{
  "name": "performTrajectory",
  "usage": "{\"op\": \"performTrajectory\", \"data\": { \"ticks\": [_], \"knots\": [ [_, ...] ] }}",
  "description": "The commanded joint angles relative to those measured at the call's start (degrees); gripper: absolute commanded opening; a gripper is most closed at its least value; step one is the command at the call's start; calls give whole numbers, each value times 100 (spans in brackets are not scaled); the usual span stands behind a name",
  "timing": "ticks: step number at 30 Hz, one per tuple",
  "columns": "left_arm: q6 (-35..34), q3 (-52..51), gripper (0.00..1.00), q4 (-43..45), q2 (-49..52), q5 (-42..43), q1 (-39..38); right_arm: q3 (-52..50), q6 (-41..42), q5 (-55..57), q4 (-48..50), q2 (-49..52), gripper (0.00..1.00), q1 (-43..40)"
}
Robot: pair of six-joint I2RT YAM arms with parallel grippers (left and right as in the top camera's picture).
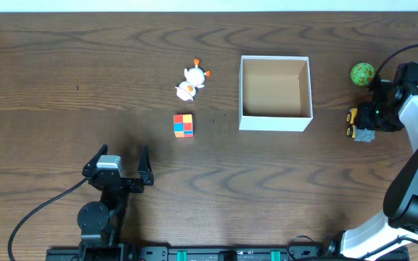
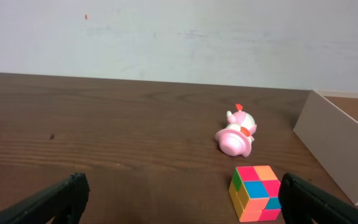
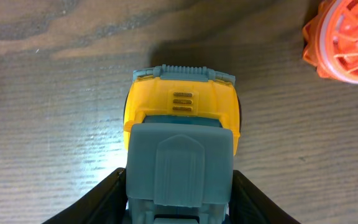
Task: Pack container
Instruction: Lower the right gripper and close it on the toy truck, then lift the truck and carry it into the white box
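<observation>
The container [image 1: 275, 120], a square white-walled box with a brown inside, stands open right of the table's middle; its wall shows in the left wrist view [image 2: 337, 146]. My right gripper [image 1: 369, 125] is at the far right, its fingers [image 3: 179, 199] part open around a yellow and grey toy truck [image 3: 180, 134] that rests on the wood. My left gripper [image 1: 118, 170] is open and empty near the front left. A multicoloured cube [image 1: 183, 125] lies just ahead of the left gripper's right finger [image 2: 257, 193].
A white and pink toy bird [image 1: 191, 81] lies on its side left of the container, also in the left wrist view [image 2: 236, 134]. A green ball [image 1: 362, 73] sits behind the truck. An orange-red round thing [image 3: 347, 37] lies close to the truck's front right.
</observation>
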Motion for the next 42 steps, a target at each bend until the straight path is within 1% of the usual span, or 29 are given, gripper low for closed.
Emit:
{"op": "performTrajectory", "data": {
  "ticks": [1, 6, 13, 18, 23, 29, 31, 35, 39, 42],
  "knots": [
    [76, -94, 98, -205, -35, 63, -15, 407, 103, -160, -157, 13, 49, 155],
    [76, -94, 98, -205, -35, 63, -15, 1060, 120, -393, -632, 13, 50, 490],
    [76, -94, 98, -205, -35, 63, -15, 2374, 166, -452, -1259, 13, 50, 1303],
    [76, -94, 98, -205, -35, 63, -15, 3032, 358, -450, -1270, 13, 49, 1980],
    [76, -94, 98, -205, -35, 63, -15, 3073, 1012, -448, -909, 15, 44, 2542],
    [76, -94, 98, -205, -35, 63, -15, 2988, 1399, -33, -820, 17, 45, 3029],
    [76, -94, 98, -205, -35, 63, -15, 2973, 1587, 179, -826, 17, 45, 3117],
    [76, -94, 98, -205, -35, 63, -15, 2868, 1755, 195, -828, 17, 45, 3158],
    [76, -94, 98, -205, -35, 63, -15, 2518, 2006, 319, -743, 17, 46, 3121],
    [76, -94, 98, -205, -35, 63, -15, 2155, 2162, 345, -466, 17, 46, 3093]
  ]
}}
